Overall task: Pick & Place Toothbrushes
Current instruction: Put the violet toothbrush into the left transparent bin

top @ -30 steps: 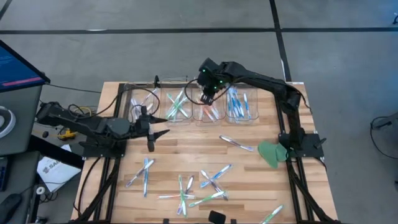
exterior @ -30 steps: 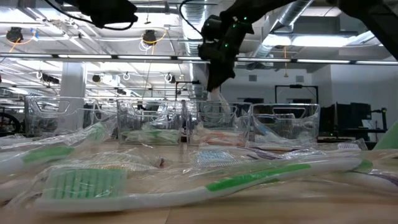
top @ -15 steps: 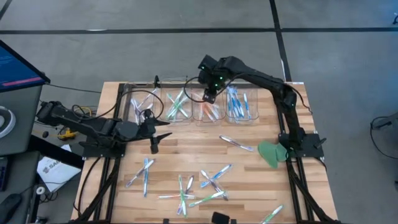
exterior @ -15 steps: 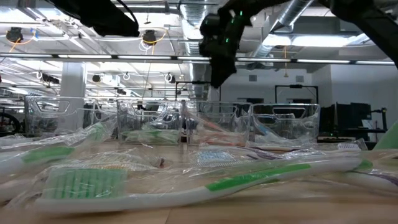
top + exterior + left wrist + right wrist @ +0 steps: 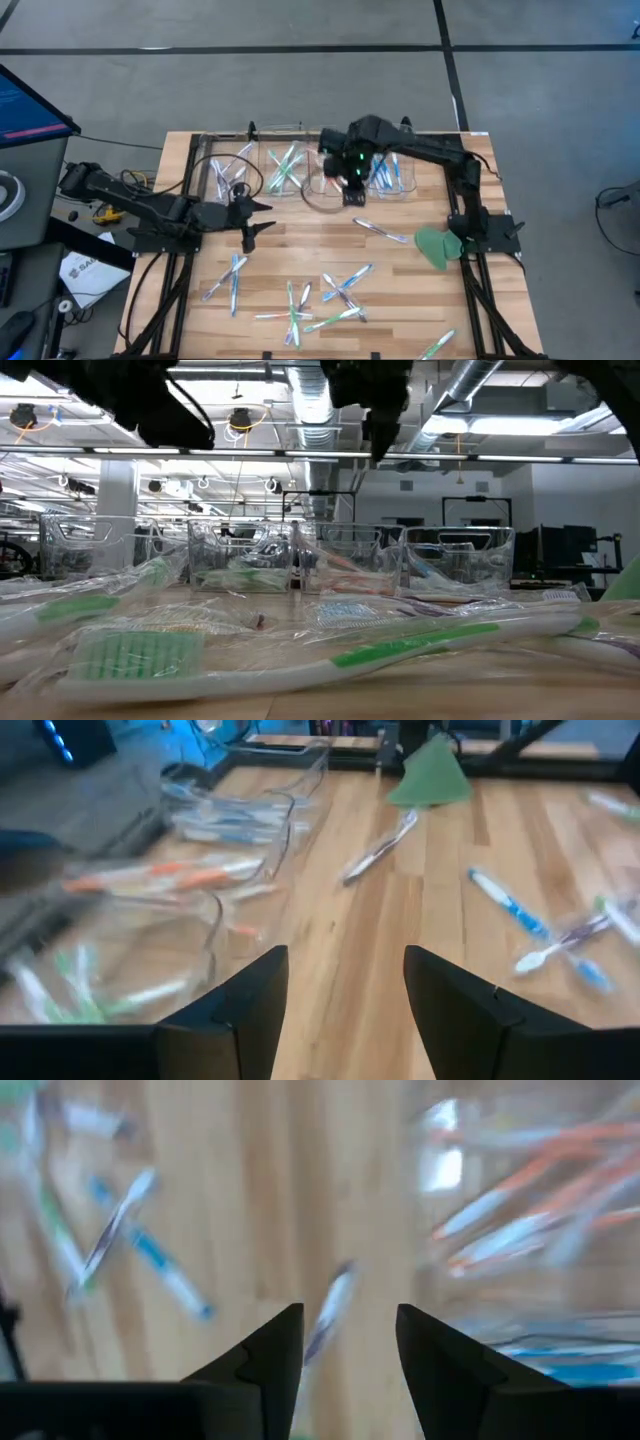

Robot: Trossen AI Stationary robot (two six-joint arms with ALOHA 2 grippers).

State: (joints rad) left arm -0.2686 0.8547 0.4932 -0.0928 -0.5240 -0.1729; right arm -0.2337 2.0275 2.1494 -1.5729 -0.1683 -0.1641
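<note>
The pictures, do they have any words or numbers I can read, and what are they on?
None can be read.
White paper sheet with dark print beside the wooden table's left edge: lettering too small to read.
Blue monitor screen with a red bar: text too small to read.
Wrapped green-and-white toothbrush in the low view: no print legible.

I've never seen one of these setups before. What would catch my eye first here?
Probably the row of clear bins along the table's far edge, each holding toothbrushes sorted by colour, with the right gripper hovering open and empty just in front of them. Next, the loose toothbrushes scattered over the near half of the wooden table, and the left gripper, open too, reaching in from the left side.
</note>
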